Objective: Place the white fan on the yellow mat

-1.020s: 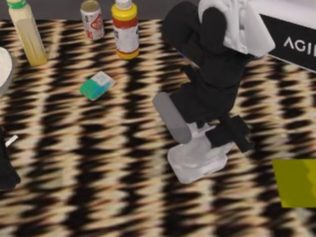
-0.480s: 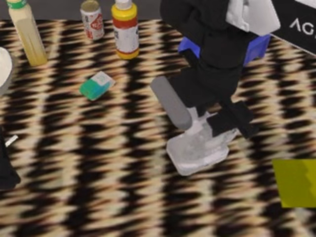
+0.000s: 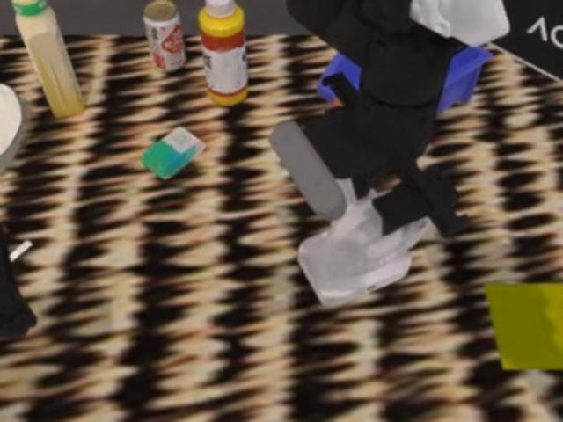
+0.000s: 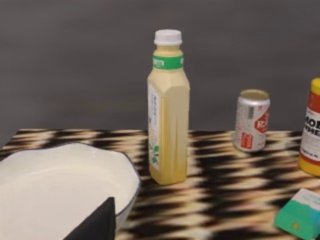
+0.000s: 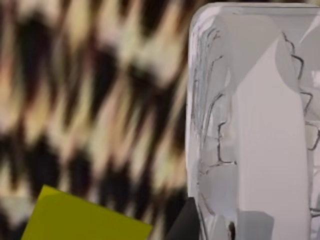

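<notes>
My right end effector (image 3: pixel 387 215) is clamped on the white fan (image 3: pixel 356 259), which has risen slightly off mid-bench; the yellow mat (image 3: pixel 528 323) waits well right, so carrying comes next.

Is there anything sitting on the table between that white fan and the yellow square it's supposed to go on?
Nothing visible. From above, only bare patterned tabletop lies between the white fan and the yellow mat to its right. The blue bin sits farther back, off that path. The right claw is already at the fan.
</notes>
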`<state>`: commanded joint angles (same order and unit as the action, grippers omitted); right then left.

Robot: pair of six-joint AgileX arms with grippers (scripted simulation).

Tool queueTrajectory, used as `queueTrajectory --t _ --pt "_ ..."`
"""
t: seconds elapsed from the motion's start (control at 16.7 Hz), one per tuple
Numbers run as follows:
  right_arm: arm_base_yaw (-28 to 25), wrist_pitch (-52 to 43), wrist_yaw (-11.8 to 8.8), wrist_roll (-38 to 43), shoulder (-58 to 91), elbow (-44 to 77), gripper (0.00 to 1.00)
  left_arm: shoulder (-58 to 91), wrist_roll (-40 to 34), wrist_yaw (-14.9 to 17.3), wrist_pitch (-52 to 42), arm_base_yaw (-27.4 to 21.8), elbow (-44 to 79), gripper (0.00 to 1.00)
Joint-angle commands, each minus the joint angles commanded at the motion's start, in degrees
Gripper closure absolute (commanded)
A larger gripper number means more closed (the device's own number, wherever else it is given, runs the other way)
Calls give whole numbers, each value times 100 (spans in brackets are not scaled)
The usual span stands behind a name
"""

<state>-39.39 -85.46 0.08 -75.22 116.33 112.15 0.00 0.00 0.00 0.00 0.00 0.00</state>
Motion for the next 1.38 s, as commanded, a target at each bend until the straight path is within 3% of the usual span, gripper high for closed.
queueTrajectory --t 0.18,0.78,1.14,1.38 --pt "338 77 -3 -11 -363 -398 100 0 0 0 0 0 0 0" --pt "2500 515 -18 -152 -2626 -3391 100 0 0 0 0 0 0 0" --pt "2565 535 -18 -150 -2692 -3492 100 0 0 0 0 0 0 0" --pt "2589 1030 -18 -154 -2674 -3950 100 0 0 0 0 0 0 0"
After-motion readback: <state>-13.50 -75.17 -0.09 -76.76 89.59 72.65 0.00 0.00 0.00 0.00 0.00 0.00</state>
